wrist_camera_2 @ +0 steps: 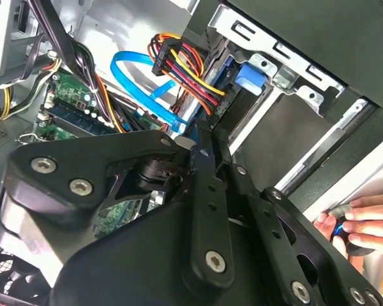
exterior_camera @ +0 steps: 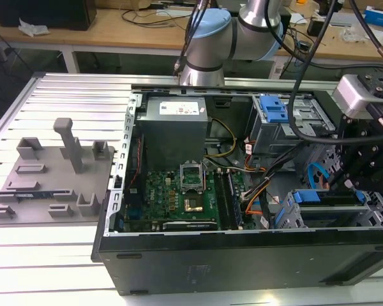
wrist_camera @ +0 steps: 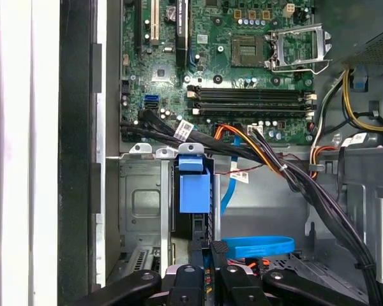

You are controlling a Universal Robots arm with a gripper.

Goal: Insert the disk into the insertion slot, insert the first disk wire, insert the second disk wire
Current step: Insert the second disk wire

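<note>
The open black desktop computer case (exterior_camera: 242,261) lies on its side on the ribbed metal bench (exterior_camera: 64,95), leaving the robot only tight room at the case's corner on the exterior view's right, between the case wall and the taller grey drive cage with blue latch (exterior_camera: 272,109). The black linkage gripper (exterior_camera: 364,169) hangs right over the low grey perforated sheet-metal insertion slot (exterior_camera: 293,217) in that corner; its fingers are clenched nearly shut. In the first wrist view the gripper (wrist_camera: 207,280) sits just beside the blue plastic carrier handle of the disk (wrist_camera: 194,185), which stands seated inside the insertion slot (wrist_camera: 140,204). A flat light-blue data cable (wrist_camera: 258,247) loops near the gripper, and a red-yellow-black power wire bundle (wrist_camera_2: 185,73) hangs beside the cage. A person's fingers (wrist_camera_2: 364,220) hold a small dark object away from the case.
</note>
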